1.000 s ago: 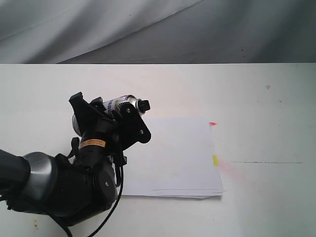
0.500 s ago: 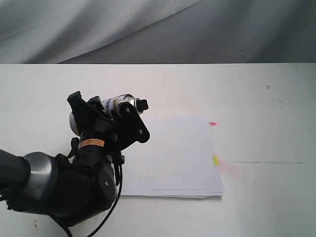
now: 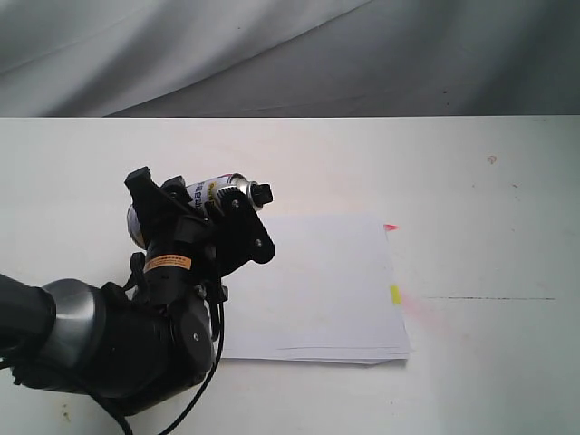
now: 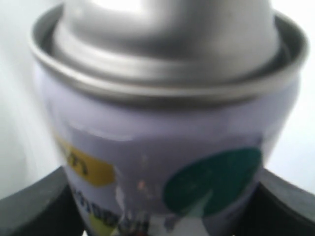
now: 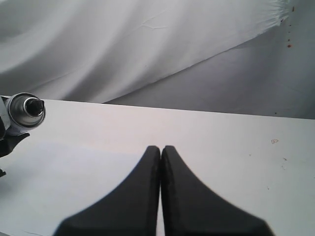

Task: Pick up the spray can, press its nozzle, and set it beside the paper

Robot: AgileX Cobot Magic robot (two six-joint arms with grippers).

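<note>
The spray can [image 3: 210,191] hangs tilted above the table's left side, silver shoulder and black nozzle [image 3: 264,193] pointing right. My left gripper [image 3: 195,217] is shut on its body. Up close in the left wrist view the can [image 4: 162,162] fills the frame, with a teal dot, yellow print and the silver shoulder, black fingers [image 4: 34,206] on both sides. The paper [image 3: 313,285] lies flat just right of the gripper, pink and yellow tabs on its right edge. My right gripper [image 5: 161,148] is shut and empty, pointing past the can [image 5: 22,110], which is at the left edge of its view.
The white table [image 3: 471,181] carries a faint pink smear [image 3: 419,308] and a thin dark line [image 3: 489,298] right of the paper. A grey cloth backdrop [image 3: 290,54] hangs behind the far edge. The left arm's bulky black body [image 3: 127,335] covers the table's near-left corner.
The left gripper and can shifted slightly up and left a second ago, then held still. The paper has not moved.
</note>
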